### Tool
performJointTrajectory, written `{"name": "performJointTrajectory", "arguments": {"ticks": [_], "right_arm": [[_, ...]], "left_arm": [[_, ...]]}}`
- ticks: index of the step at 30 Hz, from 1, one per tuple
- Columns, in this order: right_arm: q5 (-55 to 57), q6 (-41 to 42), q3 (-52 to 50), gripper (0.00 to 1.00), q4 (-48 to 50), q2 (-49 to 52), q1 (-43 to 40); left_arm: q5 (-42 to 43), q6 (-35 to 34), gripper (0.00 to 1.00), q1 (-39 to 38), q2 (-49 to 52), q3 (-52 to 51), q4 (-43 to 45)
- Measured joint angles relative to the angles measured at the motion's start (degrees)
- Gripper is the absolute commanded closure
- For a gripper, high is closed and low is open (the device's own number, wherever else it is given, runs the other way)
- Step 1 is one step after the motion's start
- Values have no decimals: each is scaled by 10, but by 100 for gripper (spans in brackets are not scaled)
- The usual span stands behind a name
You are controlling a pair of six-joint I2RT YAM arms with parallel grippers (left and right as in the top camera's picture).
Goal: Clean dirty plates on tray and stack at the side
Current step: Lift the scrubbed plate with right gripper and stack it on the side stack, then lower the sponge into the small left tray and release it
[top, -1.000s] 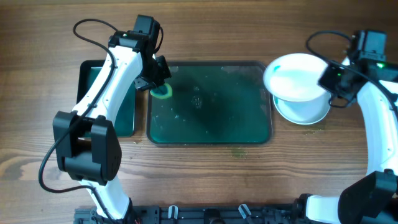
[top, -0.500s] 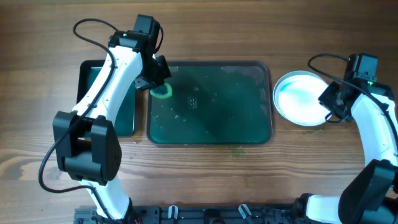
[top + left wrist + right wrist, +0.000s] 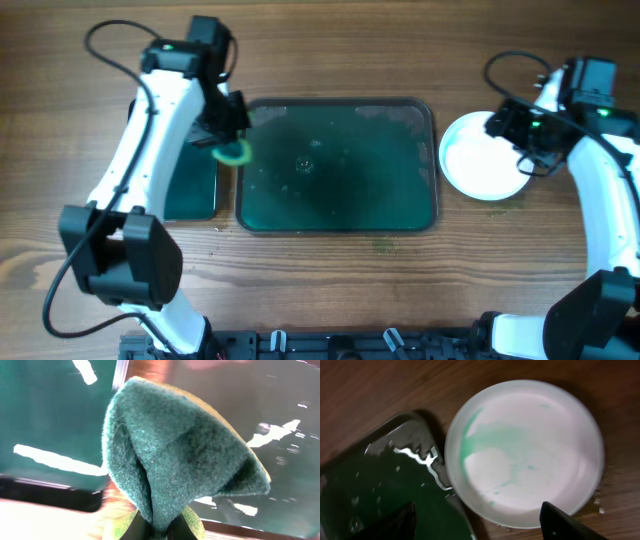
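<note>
The large dark green tray [image 3: 337,165] lies mid-table, wet and holding no plates. A white plate [image 3: 483,156] rests on the wood just right of it. In the right wrist view the plate [image 3: 525,452] shows a faint green smear on its left half, beside the tray's corner [image 3: 380,490]. My right gripper [image 3: 503,128] hovers over the plate's far right rim, open, with nothing between its fingers [image 3: 565,522]. My left gripper [image 3: 232,140] is shut on a folded green cloth [image 3: 234,153], which hangs over the tray's left edge. The cloth [image 3: 185,455] fills the left wrist view.
A smaller, narrower green tray [image 3: 192,185] lies left of the large one, partly under my left arm. Bare wooden table [image 3: 330,270] surrounds both trays. Green specks dot the wood [image 3: 385,243] in front of the large tray.
My right gripper lowered the plate onto the table beside the tray, opened and let it go, then lifted off. My left arm moved left with the cloth.
</note>
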Motion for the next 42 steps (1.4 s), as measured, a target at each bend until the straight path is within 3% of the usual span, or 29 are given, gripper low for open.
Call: {"name": "performJointTrajectory", "arguments": {"ticks": [6,14,19,21,23,24,29,34,42], "right_arm": [[-23,-22,0,20,-1,0,74],[-14,-26,0,20,-1,0,101],[-10,-26,0,20,-2,0,101],[-9,-26,0,20,-3,0,101],[-9,-26,0,20,-3,0,101],[-9,-29,0,20,-4,0,101],[-8,-40,0,20,-5,0,101],[-8,-50,2,19,-22,0,101],[-8,-60,50,13,-70,-72,101]], "left_arm": [[-78,27,96,64,-3,-15,25],[-116,110,93,88,-4,-162,216],[-118,128,72,88,-4,-256,319],[-118,130,55,88,-4,-280,343],[-120,135,7,88,-4,-294,355],[-120,135,0,88,-4,-297,358],[-129,135,0,92,-8,-294,351],[-125,133,0,86,-44,-247,271],[-100,131,0,55,-234,-171,234]]}}
